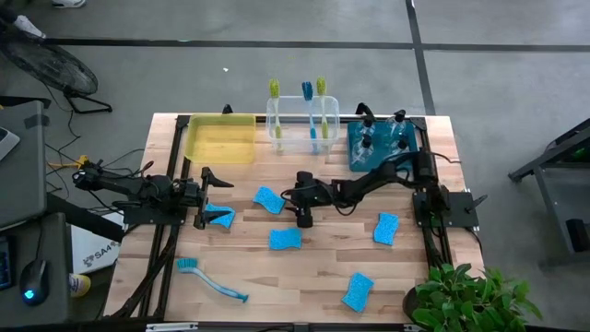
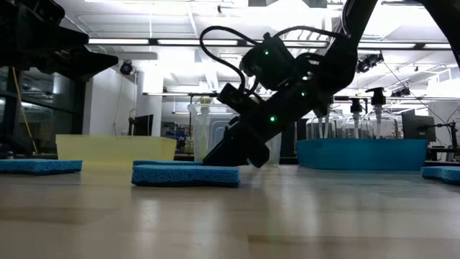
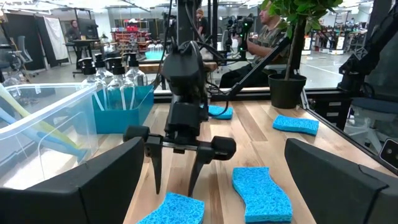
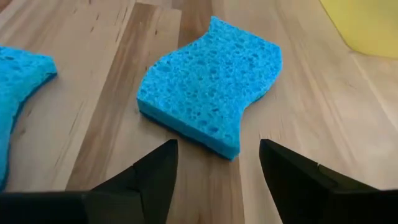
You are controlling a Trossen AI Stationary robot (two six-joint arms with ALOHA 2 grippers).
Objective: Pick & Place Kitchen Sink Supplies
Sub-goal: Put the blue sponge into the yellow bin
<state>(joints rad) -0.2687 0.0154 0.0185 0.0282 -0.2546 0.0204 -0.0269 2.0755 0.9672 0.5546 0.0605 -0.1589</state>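
Several bright-blue sponges lie flat on the wooden table. My right gripper [image 1: 297, 205] is open and slants down toward the table's left. Its fingertips [image 4: 163, 163] stand low, just short of one sponge [image 4: 211, 87], [image 1: 268, 198], which lies ahead of the gap and is not touched. The left wrist view shows the same two fingers [image 3: 176, 180] spread above that sponge [image 3: 177, 208]. Another sponge [image 1: 285, 239] lies beside it on the near side. My left gripper [image 1: 205, 198] waits open at the table's left, a further sponge [image 1: 219, 218] by its near finger.
Along the far edge stand a yellow bin [image 1: 221, 138], a clear bin [image 1: 302, 129] with upright brushes and a teal bin [image 1: 383, 146] with spray bottles. A blue brush [image 1: 212, 279] lies near the front left. More sponges [image 1: 387, 228], [image 1: 358, 290] lie at right. A potted plant [image 1: 466, 300] stands at the front right corner.
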